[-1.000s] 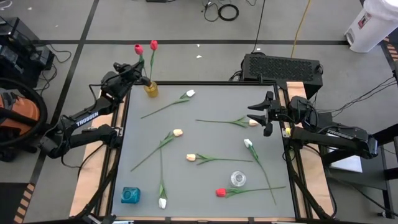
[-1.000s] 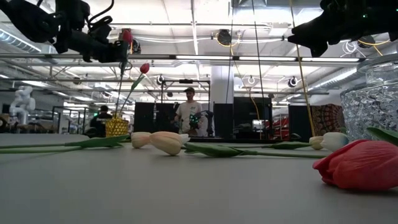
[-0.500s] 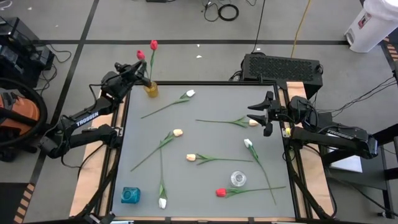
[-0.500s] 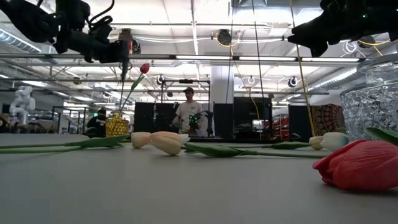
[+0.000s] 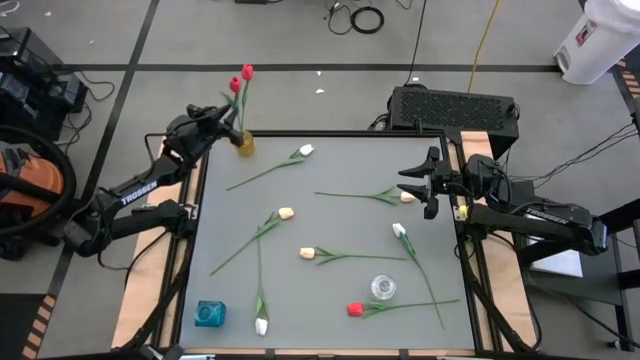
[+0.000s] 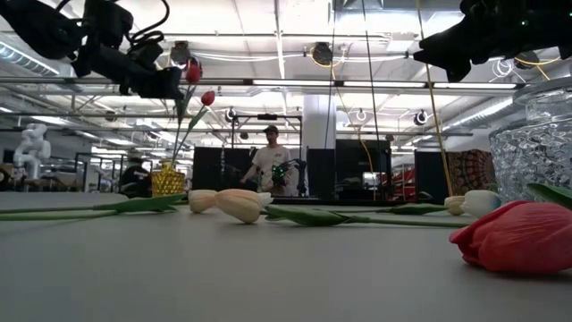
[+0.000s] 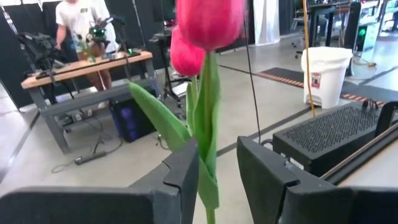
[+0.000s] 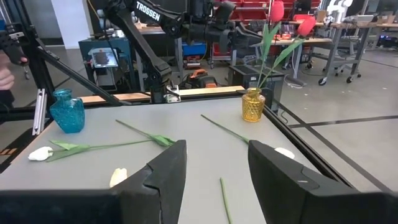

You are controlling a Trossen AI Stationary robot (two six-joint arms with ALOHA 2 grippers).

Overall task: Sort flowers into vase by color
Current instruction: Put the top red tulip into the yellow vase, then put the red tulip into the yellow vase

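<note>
My left tool (image 5: 228,112) stands with its fingers apart around a red tulip's upright stem (image 7: 205,118), already seated in the yellow vase (image 5: 243,144). The loose flowers lie across the tabletop (image 5: 330,290), nearer my open right tool (image 5: 424,185).

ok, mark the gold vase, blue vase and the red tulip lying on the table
gold vase (image 5: 243,145), high view, on its body.
blue vase (image 5: 209,314), high view, on its top.
red tulip (image 5: 354,310), high view, on its bud.

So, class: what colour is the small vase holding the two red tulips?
Golden yellow. The vase shows best in the right wrist view, at the table's corner.
</note>
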